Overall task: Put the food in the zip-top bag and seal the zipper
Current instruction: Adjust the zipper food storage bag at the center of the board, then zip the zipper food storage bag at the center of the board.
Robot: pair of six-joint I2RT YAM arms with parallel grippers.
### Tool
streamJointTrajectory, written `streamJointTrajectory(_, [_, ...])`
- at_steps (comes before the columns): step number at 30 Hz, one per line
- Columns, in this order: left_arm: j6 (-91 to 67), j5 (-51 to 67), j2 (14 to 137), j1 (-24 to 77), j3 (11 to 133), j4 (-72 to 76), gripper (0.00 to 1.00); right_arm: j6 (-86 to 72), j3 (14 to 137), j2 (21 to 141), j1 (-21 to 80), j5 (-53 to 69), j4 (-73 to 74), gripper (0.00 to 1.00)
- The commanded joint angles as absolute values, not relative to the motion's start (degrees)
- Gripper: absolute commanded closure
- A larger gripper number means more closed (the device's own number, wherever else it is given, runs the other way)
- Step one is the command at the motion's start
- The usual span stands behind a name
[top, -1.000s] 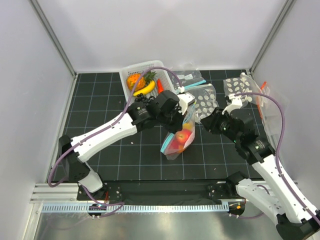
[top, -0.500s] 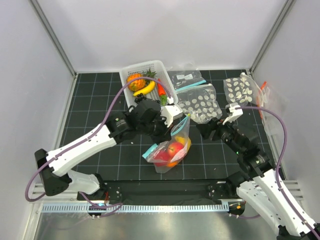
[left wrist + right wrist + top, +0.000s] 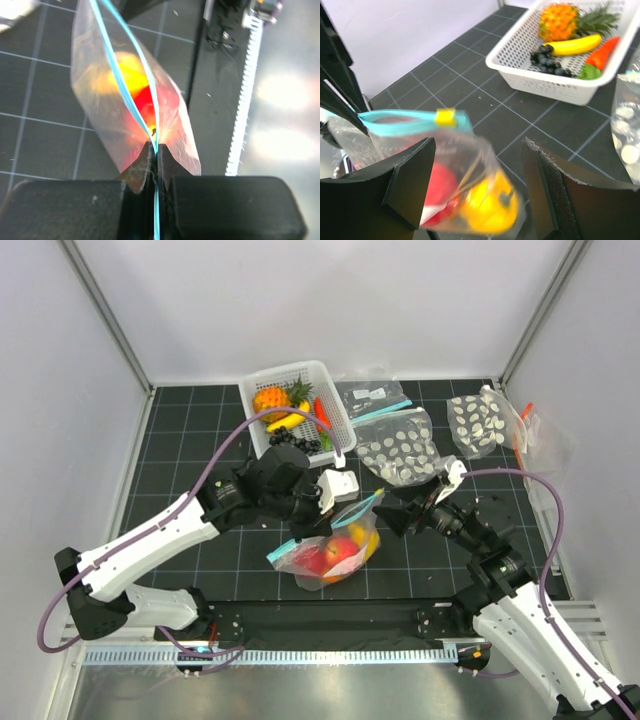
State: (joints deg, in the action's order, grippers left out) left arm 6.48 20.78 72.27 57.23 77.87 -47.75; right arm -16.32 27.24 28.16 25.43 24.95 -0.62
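So the zip-top bag [image 3: 300, 572] hangs from the left gripper above the black mat [image 3: 200, 440] near the front edge, between the two arms, and the food [image 3: 340, 552] is inside it. From above I count two red rounds and one yellow piece [image 3: 490, 207]. There's also an orangey patch low down that I can't really pick apart from the rest.

The teal zipper [image 3: 405, 124] runs diagonally across the top of the bag and has one little yellow slider tab [image 3: 445, 116] on it. The left gripper [image 3: 154, 155] is clamped tight on that strip. The two blue lines meet at its fingers and spread apart further along, so the mouth isn't fully sealed there.

The right gripper [image 3: 479, 145] is at the bag's other end, fingers spread wide and not gripping anything, with the bag's corner between or just beyond them.

Further back:
- one white basket [image 3: 262, 436] holding one pineapple [image 3: 268, 400], one banana [image 3: 282, 423] and a bunch of dark grapes [image 3: 295, 442]
- two dotted bags [image 3: 395, 447]
- one printed bag [image 3: 368, 395]
- one bag with an orange strip [image 3: 522, 435] far right
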Motion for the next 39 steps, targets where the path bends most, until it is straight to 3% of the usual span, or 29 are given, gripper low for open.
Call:
streamJointTrajectory(1, [9.5, 26.8, 71.6, 57.0, 80.9, -51.4, 1.0, -14.1, 26.8, 28.0, 25.7, 30.8, -9.0, 0.24])
streamJointTrajectory(6, [10.6, 28.4, 70.2, 57.0, 81.0, -52.5, 1.0, -14.1, 25.4, 27.2, 25.7, 35.1, -12.4, 0.24])
streamJointTrajectory(13, [12.1, 30.6, 67.4, 57.0, 81.2, -53.3, 1.0, -16.9, 25.6, 30.9, 25.7, 45.2, -17.6, 0.33])
streamJointTrajectory(26, [13.4, 34.0, 65.3, 57.0, 82.6, -55.5, 1.0, -19.1, 25.7, 31.6, 25.6, 48.9, -21.0, 0.32])
streamJointTrajectory(32, [13.6, 34.5, 65.8, 57.0, 83.3, -56.3, 1.0, -21.4, 25.2, 31.9, 25.7, 50.9, -23.9, 0.49])
streamJointTrajectory(33, [13.6, 34.4, 65.8, 57.0, 83.3, -56.2, 1.0, -21.7, 25.1, 32.1, 25.8, 51.8, -24.7, 0.59])
streamJointTrajectory(34, [13.5, 34.4, 65.8, 57.0, 83.3, -56.2, 1.0, -22.4, 25.2, 32.3, 25.8, 52.0, -25.0, 0.62])
streamJointTrajectory(39, [13.5, 34.2, 66.5, 57.0, 83.5, -56.4, 1.0, -23.4, 25.7, 33.2, 26.1, 52.7, -26.0, 0.72])
